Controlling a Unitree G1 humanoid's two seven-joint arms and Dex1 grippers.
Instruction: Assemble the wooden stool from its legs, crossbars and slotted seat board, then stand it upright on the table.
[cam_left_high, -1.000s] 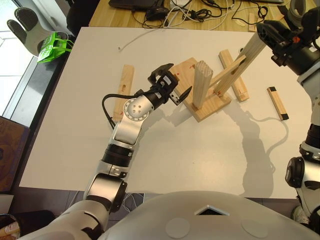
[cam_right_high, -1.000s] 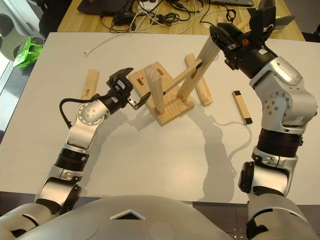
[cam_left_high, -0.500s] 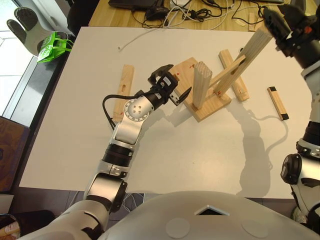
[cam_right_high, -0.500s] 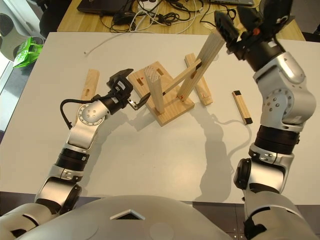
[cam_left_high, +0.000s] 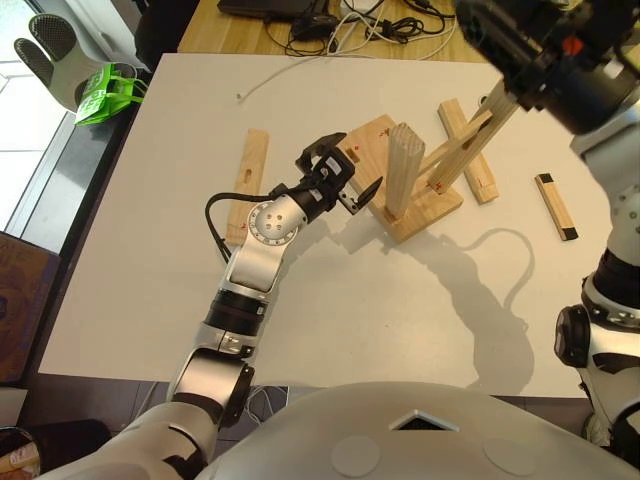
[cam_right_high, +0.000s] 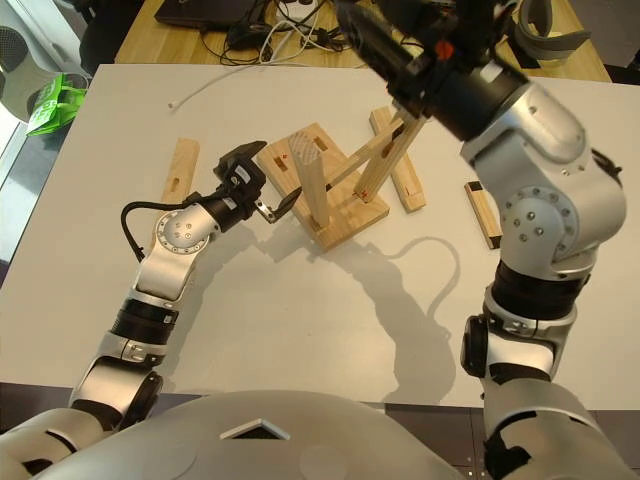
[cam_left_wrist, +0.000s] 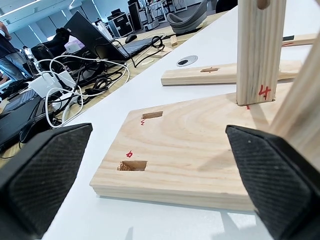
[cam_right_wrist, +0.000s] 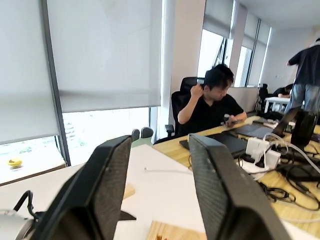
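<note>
Left gripper (cam_left_high: 357, 160): released, fingers spread wide, nothing held. You have the seat board (cam_left_wrist: 190, 145) lying flat directly ahead of it, its corner between the fingers. One leg (cam_left_high: 403, 165) stands upright in the board just beyond. Right gripper (cam_right_wrist: 161, 150): fingers apart, empty, above the top end of the tilted leg (cam_left_high: 470, 135).

Green bag (cam_left_high: 108, 93) upper left. Thin white cord (cam_left_high: 262, 84) right of it. Top edge: wooden desk (cam_left_high: 215, 35), dark laptop (cam_left_high: 262, 7), tangled cables (cam_left_high: 400, 22).
</note>
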